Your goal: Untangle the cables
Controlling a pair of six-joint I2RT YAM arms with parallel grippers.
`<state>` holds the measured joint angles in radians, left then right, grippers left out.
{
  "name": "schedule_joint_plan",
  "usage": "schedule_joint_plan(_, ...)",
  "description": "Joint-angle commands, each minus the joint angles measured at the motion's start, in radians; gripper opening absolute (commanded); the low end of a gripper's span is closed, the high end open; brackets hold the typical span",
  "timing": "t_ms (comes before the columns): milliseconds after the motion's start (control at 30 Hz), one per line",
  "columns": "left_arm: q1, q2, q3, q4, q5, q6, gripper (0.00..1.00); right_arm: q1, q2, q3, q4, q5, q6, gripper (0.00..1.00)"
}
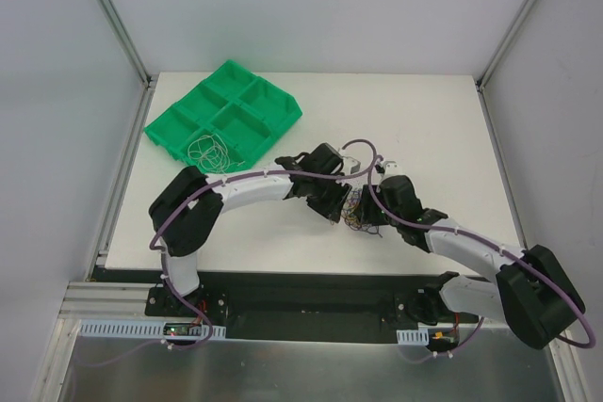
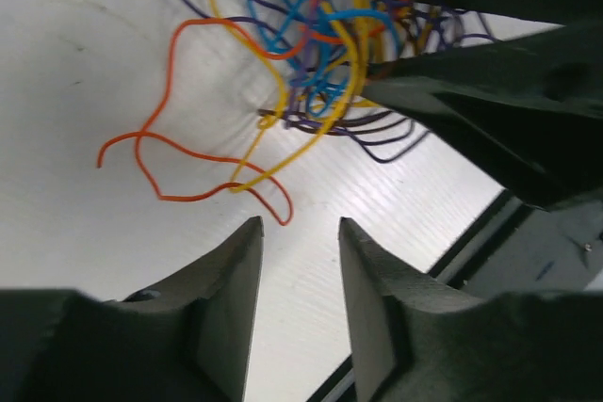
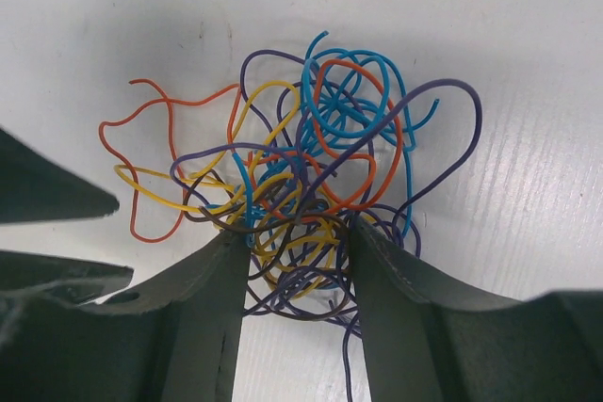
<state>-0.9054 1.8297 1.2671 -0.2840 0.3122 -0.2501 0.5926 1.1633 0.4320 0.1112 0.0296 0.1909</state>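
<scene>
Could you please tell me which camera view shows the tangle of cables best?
The right wrist view: the tangle of cables sits whole in the middle, its colours distinct. In the left wrist view the tangle of cables is cut off at the top edge; in the top external view the tangle of cables is only a tiny patch.

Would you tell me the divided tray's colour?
The tray is green, best seen in the top external view.

The cables [image 3: 349,110] are sheathed in smooth, slightly glossy coloured plastic, and the bench [image 1: 424,110] is finished in matt white with a faint grain. The left gripper [image 2: 300,225] and right gripper [image 3: 297,237] are made of dark matt plastic, the tray [image 1: 273,91] of smooth green plastic.
</scene>
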Motion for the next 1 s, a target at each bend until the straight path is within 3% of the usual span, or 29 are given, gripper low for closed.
schedule_joint_plan(0, 0.014, 0.009, 0.023, -0.018, -0.087, -0.049, 0.42, -0.002, -0.042, 0.002, 0.005, -0.002, -0.002, 0.49)
schedule_joint_plan(100, 0.011, 0.034, 0.026, -0.018, -0.087, -0.066, 0.50, -0.002, -0.047, 0.002, 0.005, -0.003, -0.004, 0.49)
schedule_joint_plan(200, 0.013, 0.057, 0.038, -0.014, -0.090, -0.072, 0.52, -0.002, -0.040, 0.004, 0.012, -0.007, -0.004, 0.49)
schedule_joint_plan(500, 0.014, 0.089, 0.051, -0.012, -0.058, -0.045, 0.26, -0.002, -0.014, 0.002, 0.030, 0.026, 0.028, 0.52)
schedule_joint_plan(633, 0.013, 0.053, 0.054, -0.023, -0.048, 0.000, 0.00, -0.002, 0.019, 0.007, 0.035, 0.056, 0.064, 0.56)
schedule_joint_plan(767, 0.011, -0.050, 0.058, -0.069, -0.041, 0.037, 0.00, -0.002, 0.044, 0.010, 0.015, 0.182, 0.120, 0.56)
schedule_joint_plan(967, 0.011, -0.338, -0.020, -0.132, -0.025, 0.054, 0.00, -0.002, 0.056, 0.017, -0.022, 0.334, 0.160, 0.51)
